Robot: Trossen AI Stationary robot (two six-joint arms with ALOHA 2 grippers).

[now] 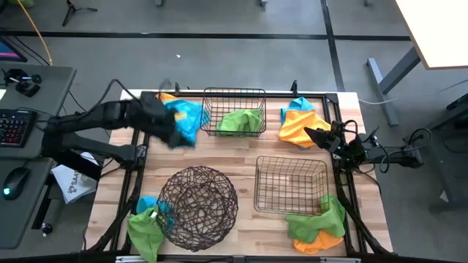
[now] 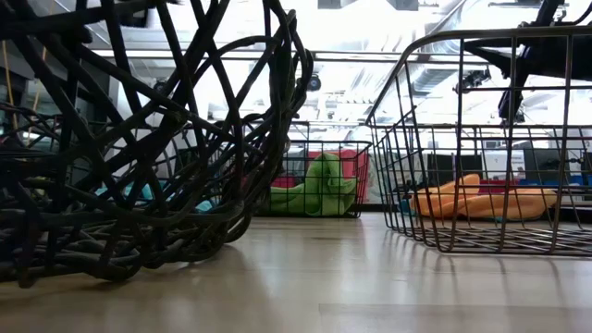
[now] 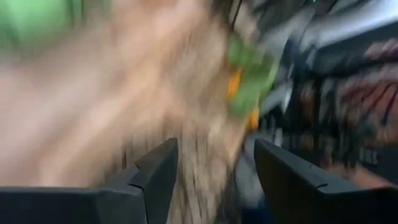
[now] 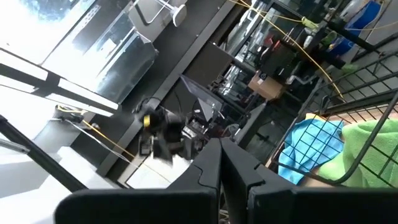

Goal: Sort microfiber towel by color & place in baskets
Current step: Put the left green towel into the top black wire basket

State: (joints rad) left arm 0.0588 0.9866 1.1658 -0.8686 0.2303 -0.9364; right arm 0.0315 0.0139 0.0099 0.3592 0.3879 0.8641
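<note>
My left gripper [image 1: 173,134] hovers at the far left beside a blue towel [image 1: 187,119] that lies on the table. Its fingers stand open with nothing between them in the left wrist view [image 3: 214,149], which is blurred. My right gripper [image 1: 316,136] is shut and empty [image 4: 221,152], next to an orange and blue towel pile [image 1: 298,124] at the far right. The far rectangular basket [image 1: 212,98] holds a green towel [image 1: 241,121]. The near rectangular basket [image 1: 291,184] and the round woven basket [image 1: 197,199] hold nothing that I can see.
Green and blue towels [image 1: 145,223] lie at the near left corner. Green and orange towels [image 1: 318,223] lie at the near right. Bare wood shows in the table's middle [image 1: 241,150]. A desk with a keyboard [image 1: 14,128] stands left of the table.
</note>
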